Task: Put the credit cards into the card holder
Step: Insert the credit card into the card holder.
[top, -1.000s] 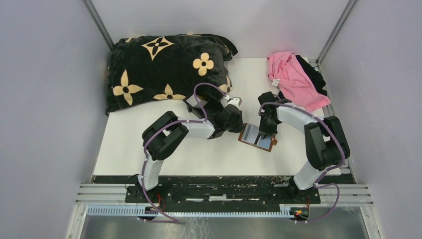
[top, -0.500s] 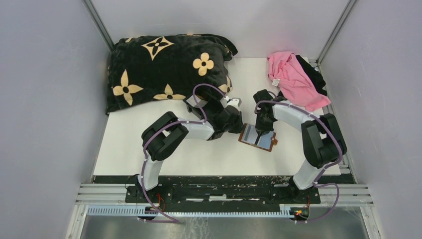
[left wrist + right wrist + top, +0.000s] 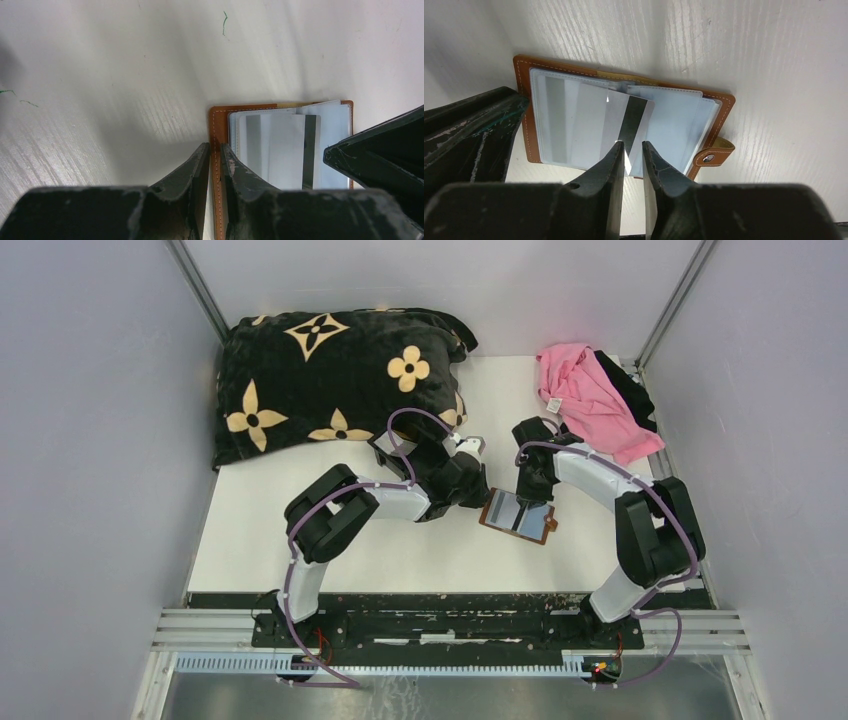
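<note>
The left fingers (image 3: 186, 187) are clamping the brown edge of the card holder (image 3: 674, 117), which is lying open on the surface (image 3: 774, 55) just ahead of both pairs. The right fingers (image 3: 600, 200) are straddling the near end of a striped credit card (image 3: 621, 122); whether they are pinching it I cannot tell. Its long axis is pointing away from them, into the holder, so the right arm looks better placed to push.
</note>
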Robot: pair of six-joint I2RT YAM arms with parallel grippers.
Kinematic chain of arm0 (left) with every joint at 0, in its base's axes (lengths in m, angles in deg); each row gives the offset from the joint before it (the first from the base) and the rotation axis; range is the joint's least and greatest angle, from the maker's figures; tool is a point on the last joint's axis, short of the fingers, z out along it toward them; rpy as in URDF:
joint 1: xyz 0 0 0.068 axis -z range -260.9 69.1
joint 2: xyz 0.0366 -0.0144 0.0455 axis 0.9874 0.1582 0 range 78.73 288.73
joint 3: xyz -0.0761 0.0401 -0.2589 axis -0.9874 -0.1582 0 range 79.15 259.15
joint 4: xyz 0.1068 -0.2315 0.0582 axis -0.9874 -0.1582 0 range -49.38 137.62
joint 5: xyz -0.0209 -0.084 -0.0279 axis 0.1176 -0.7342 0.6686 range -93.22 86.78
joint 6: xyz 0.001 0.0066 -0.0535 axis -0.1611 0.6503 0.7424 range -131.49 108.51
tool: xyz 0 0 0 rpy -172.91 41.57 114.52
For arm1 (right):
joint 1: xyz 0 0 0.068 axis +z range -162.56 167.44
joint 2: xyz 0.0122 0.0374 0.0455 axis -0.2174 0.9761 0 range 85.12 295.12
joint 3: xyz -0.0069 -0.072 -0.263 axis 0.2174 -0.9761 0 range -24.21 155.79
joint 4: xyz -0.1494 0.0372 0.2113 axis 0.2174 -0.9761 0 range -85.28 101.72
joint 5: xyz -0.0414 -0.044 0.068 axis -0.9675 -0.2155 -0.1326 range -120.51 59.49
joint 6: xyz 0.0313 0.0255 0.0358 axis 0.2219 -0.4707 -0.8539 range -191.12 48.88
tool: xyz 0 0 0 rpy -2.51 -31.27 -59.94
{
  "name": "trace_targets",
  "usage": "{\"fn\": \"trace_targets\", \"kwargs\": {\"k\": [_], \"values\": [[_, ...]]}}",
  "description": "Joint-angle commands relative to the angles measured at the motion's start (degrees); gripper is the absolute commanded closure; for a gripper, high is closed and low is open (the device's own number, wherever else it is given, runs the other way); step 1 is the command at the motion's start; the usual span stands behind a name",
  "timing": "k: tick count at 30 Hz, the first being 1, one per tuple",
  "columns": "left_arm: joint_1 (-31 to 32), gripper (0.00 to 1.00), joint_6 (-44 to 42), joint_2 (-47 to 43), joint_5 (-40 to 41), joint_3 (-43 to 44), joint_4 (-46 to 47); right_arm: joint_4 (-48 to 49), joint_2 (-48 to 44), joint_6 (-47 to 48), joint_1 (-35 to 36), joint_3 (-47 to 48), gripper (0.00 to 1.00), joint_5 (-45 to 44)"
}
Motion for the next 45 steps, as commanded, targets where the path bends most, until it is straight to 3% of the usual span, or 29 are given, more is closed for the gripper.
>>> {"fn": "trace_targets", "kwargs": {"k": [1, 10, 34, 45], "values": [[1.0, 0.76, -3.5, 7.6, -1.5, -6.1, -23.8, 0.5, -1.8, -0.7, 0.1, -1.0, 0.73, -1.4], [1.0, 0.76, -3.9, 7.6, -1.6, -6.4, -24.1, 2.9, -0.9, -2.2, 0.0, -3.4, 0.69, 0.1], [1.0, 0.76, -4.0, 7.6, -2.2, -7.2, -23.5, 7.4, 0.6, -4.6, 0.0, -5.0, 0.69, 4.3], [1.1, 0.76, -3.8, 7.1, -2.6, -8.2, -22.7, 13.9, -1.1, -6.5, 0.0, -7.9, 0.68, 7.6]]}}
